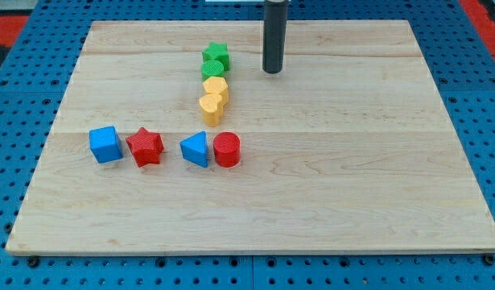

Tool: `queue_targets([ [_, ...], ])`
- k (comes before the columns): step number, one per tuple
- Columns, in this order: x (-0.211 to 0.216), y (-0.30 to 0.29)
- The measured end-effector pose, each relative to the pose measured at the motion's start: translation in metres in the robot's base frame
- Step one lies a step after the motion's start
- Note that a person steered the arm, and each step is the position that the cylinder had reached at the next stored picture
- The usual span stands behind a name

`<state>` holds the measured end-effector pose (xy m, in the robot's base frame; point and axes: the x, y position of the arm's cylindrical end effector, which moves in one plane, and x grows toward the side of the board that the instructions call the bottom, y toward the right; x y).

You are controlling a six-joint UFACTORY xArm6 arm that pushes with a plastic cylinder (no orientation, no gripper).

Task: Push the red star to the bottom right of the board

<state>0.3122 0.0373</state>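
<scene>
My tip sits near the board's top, just right of the green star, well apart from the red star. No fingers, just a rod touching no block. Red star lies left of centre, between blue cube and blue triangle, red cylinder beyond.

This looks to me like a robotics lab bench rather than any home or shop: I am working over a pale wooden board laid on a blue perforated plate with a regular grid of mounting holes, the kind used for fixtures. A red perforated plate shows at the view's top corners. The small moulded plastic blocks, such as the red star and blue cube, and my tip suit a test set-up.
</scene>
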Motion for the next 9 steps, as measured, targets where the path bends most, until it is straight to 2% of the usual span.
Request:
queue_targets([
  [4,0.001,0.000],
  [6,-0.057,-0.058],
  [7,-0.085,-0.115],
  [8,-0.014,-0.154],
  [9,0.066,-0.161],
])
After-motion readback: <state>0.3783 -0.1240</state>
